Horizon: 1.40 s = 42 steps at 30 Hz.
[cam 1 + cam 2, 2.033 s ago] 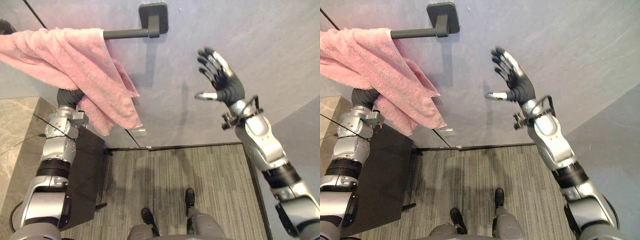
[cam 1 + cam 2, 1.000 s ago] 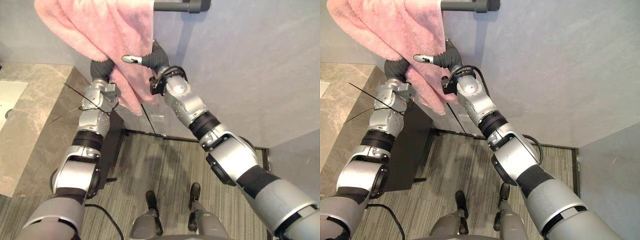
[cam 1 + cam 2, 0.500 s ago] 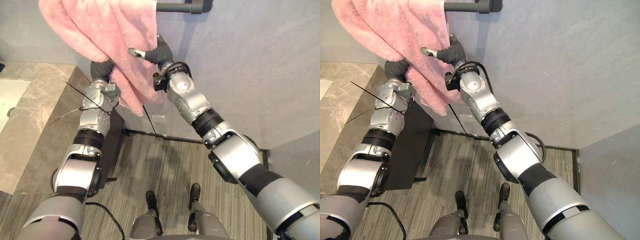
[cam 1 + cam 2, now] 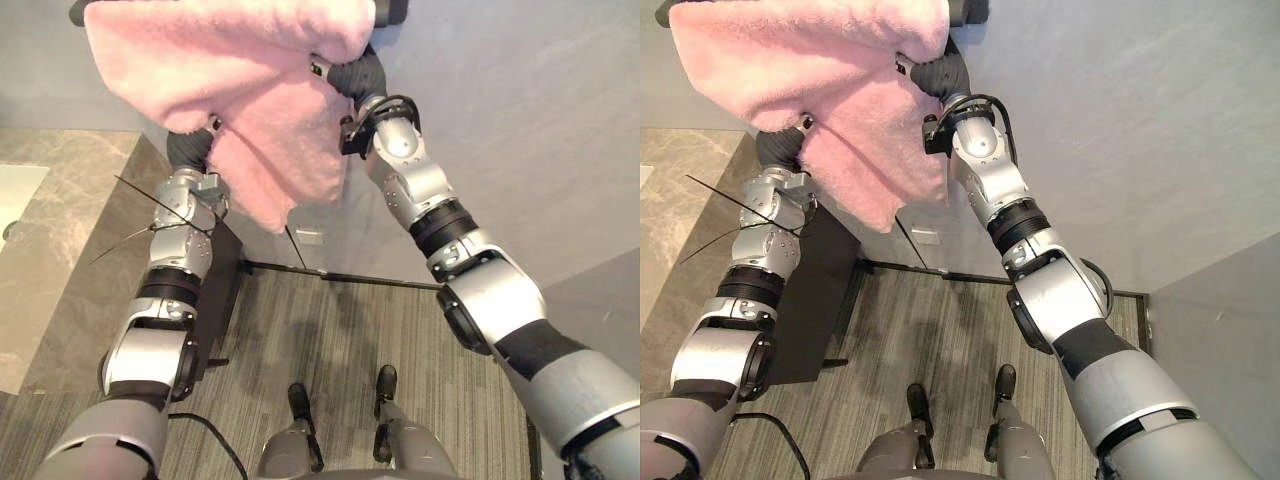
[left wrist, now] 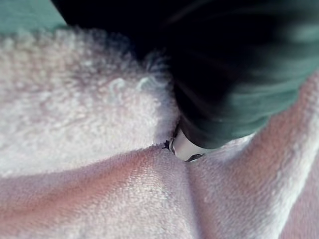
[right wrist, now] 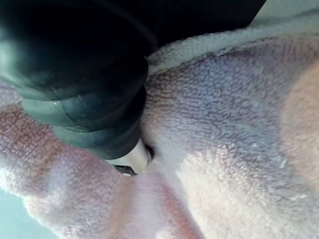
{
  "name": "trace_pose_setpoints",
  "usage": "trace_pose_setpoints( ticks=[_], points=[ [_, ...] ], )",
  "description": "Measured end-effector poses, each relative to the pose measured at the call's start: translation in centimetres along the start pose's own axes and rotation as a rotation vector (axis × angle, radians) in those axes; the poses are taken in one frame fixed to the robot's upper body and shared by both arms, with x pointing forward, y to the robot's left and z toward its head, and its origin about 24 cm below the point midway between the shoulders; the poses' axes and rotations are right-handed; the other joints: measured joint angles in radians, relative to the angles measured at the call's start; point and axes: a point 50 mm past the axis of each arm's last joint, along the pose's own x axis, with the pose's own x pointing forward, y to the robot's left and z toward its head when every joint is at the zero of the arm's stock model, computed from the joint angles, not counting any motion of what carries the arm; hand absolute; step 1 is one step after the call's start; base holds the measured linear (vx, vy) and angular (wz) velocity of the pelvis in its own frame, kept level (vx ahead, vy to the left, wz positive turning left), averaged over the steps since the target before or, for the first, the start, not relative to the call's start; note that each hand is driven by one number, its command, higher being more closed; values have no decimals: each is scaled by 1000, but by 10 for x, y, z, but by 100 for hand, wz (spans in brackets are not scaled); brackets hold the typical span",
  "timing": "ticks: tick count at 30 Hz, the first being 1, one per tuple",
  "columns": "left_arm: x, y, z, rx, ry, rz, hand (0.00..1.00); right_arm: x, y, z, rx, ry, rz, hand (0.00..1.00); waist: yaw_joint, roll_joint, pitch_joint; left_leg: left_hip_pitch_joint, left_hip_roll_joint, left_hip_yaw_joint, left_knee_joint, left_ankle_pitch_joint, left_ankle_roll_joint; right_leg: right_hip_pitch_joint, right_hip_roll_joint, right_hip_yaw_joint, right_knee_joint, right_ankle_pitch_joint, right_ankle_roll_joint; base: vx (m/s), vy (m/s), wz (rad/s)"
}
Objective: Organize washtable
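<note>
Pink towel [image 4: 230, 90] on the rail [image 4: 392, 10] at frame top covers left hand [image 4: 188, 150] and right hand [image 4: 352, 78], grip impossible to tell; bench [image 4: 60, 230] at left

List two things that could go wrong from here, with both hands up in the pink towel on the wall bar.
1. The pink towel lies bunched on the bar, one corner hanging low. A pull by the left hand or the right hand might drag it off.
2. Both hands are buried in the cloth, so their hold cannot be seen; it may snag on them.
</note>
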Motion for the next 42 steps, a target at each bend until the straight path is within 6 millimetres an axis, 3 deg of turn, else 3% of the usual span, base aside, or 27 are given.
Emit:
trace_pose_setpoints(
  ticks=[4, 5, 12, 17, 21, 28, 35, 42],
  points=[
    [-1, 6, -7, 1, 37, 25, 100, -2, 1, -6, 1, 14, 17, 100, -1, 0, 0, 2, 1, 4, -4, 0, 0, -1, 2, 5, 0, 0, 0, 9, 59, -4],
    [-1, 8, -8, -4, 41, 34, 0, -3, 1, -7, 1, 16, 23, 0, -1, -1, 0, 2, 2, 5, -4, 0, 0, -1, 3, 5, 0, 0, 0, 10, 59, -3],
    [-4, 25, -17, -27, 88, 94, 0, -4, 6, -9, -21, 18, 63, 0, -3, -5, -1, 7, 3, 13, -4, 0, 0, -1, 6, 13, 0, 0, 0, 12, 62, -4],
    [-6, 28, -24, -26, 129, 74, 0, -8, -8, -11, -35, 18, 77, 0, 0, -17, -1, 7, 3, 13, -4, 0, 0, -1, 6, 12, 0, 0, 0, 8, 73, 0],
    [-9, 48, -18, 28, 142, 87, 0, -13, -16, -12, -48, 18, 97, 0, -3, -19, -1, 12, 3, 21, -1, 0, 0, -1, 7, 20, 0, 0, 0, 9, 58, -6],
    [-17, 102, 4, 189, 167, 188, 0, -31, -56, -30, -94, 81, 67, 0, -6, -36, -11, 24, 4, 31, 2, -1, 0, 6, 9, 31, 0, 0, 0, 3, 65, -4],
    [-36, 145, 9, 165, 185, 350, 0, -53, -97, -38, -155, 131, 9, 0, -14, -53, -22, 41, 2, 60, 2, -2, 0, 7, 10, 58, 0, 2, 4, -12, 57, -11],
    [-41, 154, 11, 132, 182, 399, 0, -75, -123, -46, -162, 156, -45, 0, -25, -54, -31, 52, 3, 79, 1, -2, 0, 7, 13, 73, 0, 1, 6, -15, 51, -8]
  ],
)
